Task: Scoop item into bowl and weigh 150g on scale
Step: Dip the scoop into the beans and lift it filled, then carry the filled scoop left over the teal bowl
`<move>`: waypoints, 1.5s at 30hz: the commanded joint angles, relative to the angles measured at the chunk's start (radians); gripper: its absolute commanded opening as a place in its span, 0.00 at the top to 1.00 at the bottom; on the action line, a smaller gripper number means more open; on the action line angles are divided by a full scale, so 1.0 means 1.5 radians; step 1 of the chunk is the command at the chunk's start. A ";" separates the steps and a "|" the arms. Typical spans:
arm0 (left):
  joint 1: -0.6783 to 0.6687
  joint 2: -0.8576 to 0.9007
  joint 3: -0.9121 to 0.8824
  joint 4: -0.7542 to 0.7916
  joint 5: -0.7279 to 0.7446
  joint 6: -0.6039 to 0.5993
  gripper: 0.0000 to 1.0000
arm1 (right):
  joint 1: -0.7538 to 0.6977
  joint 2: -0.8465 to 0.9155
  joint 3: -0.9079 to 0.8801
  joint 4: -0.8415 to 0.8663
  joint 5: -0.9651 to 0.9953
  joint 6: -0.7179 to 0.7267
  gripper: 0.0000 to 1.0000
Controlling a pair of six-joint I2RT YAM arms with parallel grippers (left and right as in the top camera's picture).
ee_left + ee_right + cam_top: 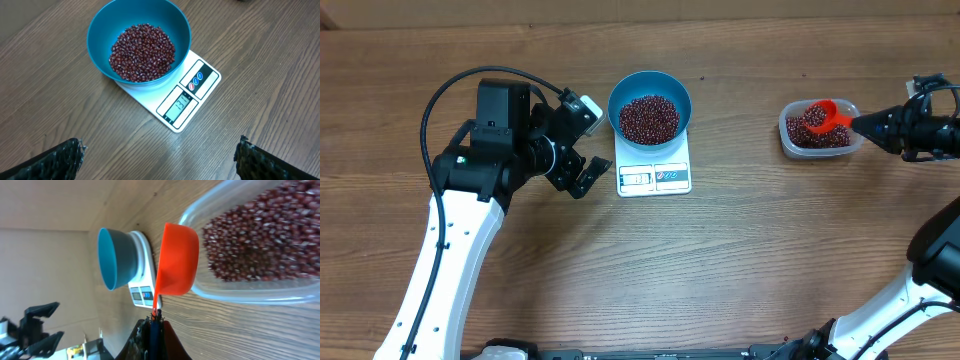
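The blue bowl [650, 92] stands on the white scale [654, 178], and a heap of red-brown beans [649, 118] lies in it. More beans [810, 132] fill a clear tub [786, 140] at the right. My right gripper [865, 123] is shut on the handle of an orange scoop [828, 114], whose cup sits over the tub. In the right wrist view the scoop [175, 260] shows its outside in front of the tub [250, 294]; the gripper [155, 317] pinches its thin handle. My left gripper [592, 142] stands open just left of the scale, holding nothing. The left wrist view shows the bowl [100, 30], the beans [142, 52] and the scale [187, 100] ahead of the gripper [160, 157].
Bare wooden table [740, 260] lies between the scale and the tub, and along the front. The scale's display and buttons [192, 85] face the front edge. The left arm's black cable [450, 85] loops over the table at the far left.
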 commanded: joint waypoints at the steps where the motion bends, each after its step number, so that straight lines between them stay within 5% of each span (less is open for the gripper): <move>1: 0.003 0.003 0.014 0.002 0.003 0.008 0.01 | -0.002 -0.015 -0.003 -0.004 -0.048 -0.039 0.96; 20: 0.003 0.003 0.014 0.002 0.003 0.007 0.00 | 0.159 -0.038 0.072 -0.038 -0.053 -0.008 0.96; 45: 0.003 0.003 0.014 0.002 0.003 0.008 0.00 | 0.480 -0.038 0.168 0.153 0.106 0.266 0.96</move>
